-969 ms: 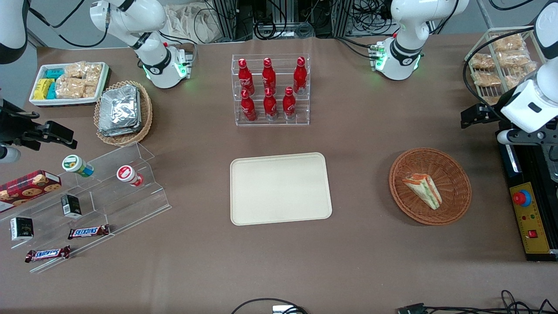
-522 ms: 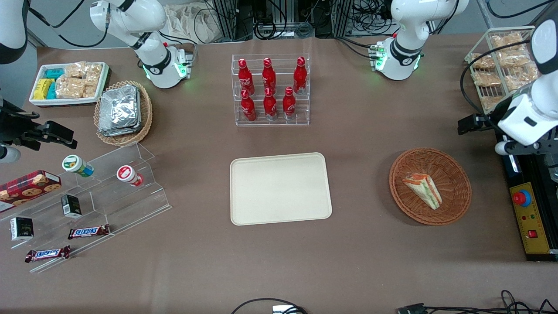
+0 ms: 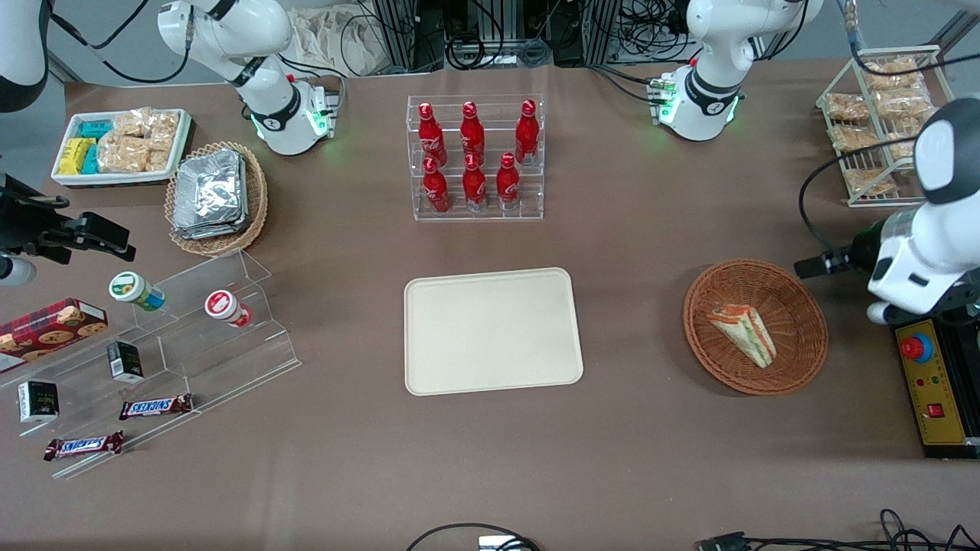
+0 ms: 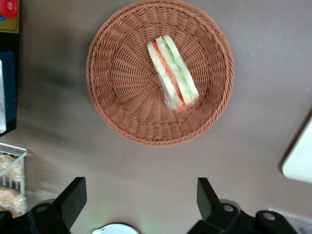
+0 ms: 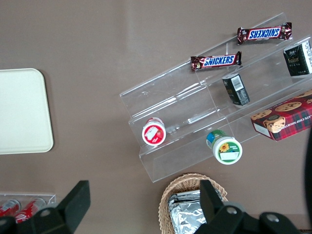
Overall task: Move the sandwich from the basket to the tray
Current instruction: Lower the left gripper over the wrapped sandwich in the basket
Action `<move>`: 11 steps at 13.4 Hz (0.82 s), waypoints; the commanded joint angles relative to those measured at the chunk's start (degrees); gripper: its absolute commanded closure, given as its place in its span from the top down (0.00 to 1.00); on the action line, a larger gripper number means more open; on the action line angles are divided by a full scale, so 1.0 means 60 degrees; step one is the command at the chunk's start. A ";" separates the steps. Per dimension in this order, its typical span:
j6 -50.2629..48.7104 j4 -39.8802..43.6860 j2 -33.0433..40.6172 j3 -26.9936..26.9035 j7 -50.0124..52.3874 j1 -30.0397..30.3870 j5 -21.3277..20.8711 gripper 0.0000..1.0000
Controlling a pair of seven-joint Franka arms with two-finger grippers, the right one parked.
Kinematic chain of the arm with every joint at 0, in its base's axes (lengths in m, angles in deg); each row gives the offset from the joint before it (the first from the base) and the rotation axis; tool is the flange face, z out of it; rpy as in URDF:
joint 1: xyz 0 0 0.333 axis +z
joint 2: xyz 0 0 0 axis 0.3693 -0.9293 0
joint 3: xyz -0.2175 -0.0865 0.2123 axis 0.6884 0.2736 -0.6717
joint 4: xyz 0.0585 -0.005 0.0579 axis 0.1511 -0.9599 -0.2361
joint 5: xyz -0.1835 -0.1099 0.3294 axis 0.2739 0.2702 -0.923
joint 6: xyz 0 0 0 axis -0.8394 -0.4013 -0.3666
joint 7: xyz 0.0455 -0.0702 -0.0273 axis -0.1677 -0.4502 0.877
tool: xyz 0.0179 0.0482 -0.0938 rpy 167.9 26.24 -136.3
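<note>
The sandwich (image 3: 741, 334) (image 4: 173, 73), a pale wedge with orange-red and green layers, lies in the reddish-brown wicker basket (image 3: 804, 306) (image 4: 122, 87). My left gripper (image 3: 810, 267) (image 4: 139, 195) hangs above the table just off the basket's rim, at its edge toward the working arm's end. It is open, with only bare table between its black fingers (image 4: 73, 195). The cream tray (image 3: 490, 329) (image 4: 302, 156) (image 5: 22, 109) sits at the table's middle with nothing on it.
A control box with a red button (image 3: 930, 383) lies beside the basket near the table's end. A wire rack of snack packets (image 3: 880, 115) stands farther from the front camera. A clear rack of red bottles (image 3: 475, 157) stands farther back than the tray.
The left arm has lowered its open gripper and turned it a little, with hardly any sideways travel. Sandwich, basket and tray have not moved.
</note>
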 commanded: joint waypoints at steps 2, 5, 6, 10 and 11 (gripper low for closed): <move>0.0897 0.0367 -0.1139 0.0060 0.0592 0.0014 -0.0040 1.00; 0.1587 0.0352 -0.1872 0.0060 0.0592 0.0058 -0.0040 1.00; 0.1791 0.0367 -0.2077 0.0060 0.0679 0.0058 -0.0011 1.00; 0.2642 0.0352 -0.2825 0.0075 0.1221 -0.0001 -0.0040 1.00; 0.2716 0.0352 -0.2957 0.0075 0.1236 -0.0001 -0.0011 1.00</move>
